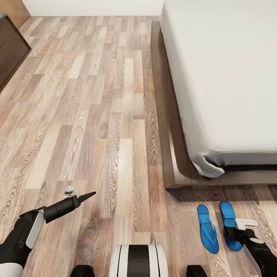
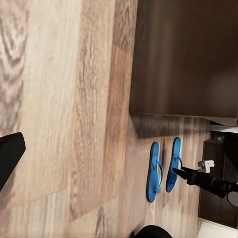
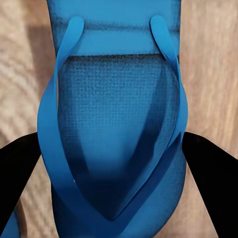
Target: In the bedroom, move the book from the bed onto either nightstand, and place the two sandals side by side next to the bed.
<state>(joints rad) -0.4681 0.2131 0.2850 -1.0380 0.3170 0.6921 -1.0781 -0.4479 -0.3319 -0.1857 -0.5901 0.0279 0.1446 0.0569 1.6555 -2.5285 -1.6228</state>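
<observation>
Two bright blue sandals are side by side just off the bed's foot corner: the left sandal [image 1: 207, 229] on the wood floor and the right sandal [image 1: 227, 215] in my right gripper. My right gripper [image 1: 236, 227] holds the right sandal [image 3: 116, 114], with a black finger [image 3: 17, 178] on either side of its straps. The left wrist view shows both sandals [image 2: 154, 171] with that gripper [image 2: 193, 171] on the right one. My left gripper [image 1: 81, 191] hangs open and empty over bare floor. The bed [image 1: 231, 77] has a whitish mattress on a dark frame. The book and nightstand are out of view.
A dark brown low cabinet [image 1: 9, 46] stands at the far left. The bed frame's corner [image 1: 173, 181] juts toward the sandals. Wide plank floor [image 1: 96, 115] stretches between cabinet and bed. My own base [image 1: 138, 261] sits at the lower edge.
</observation>
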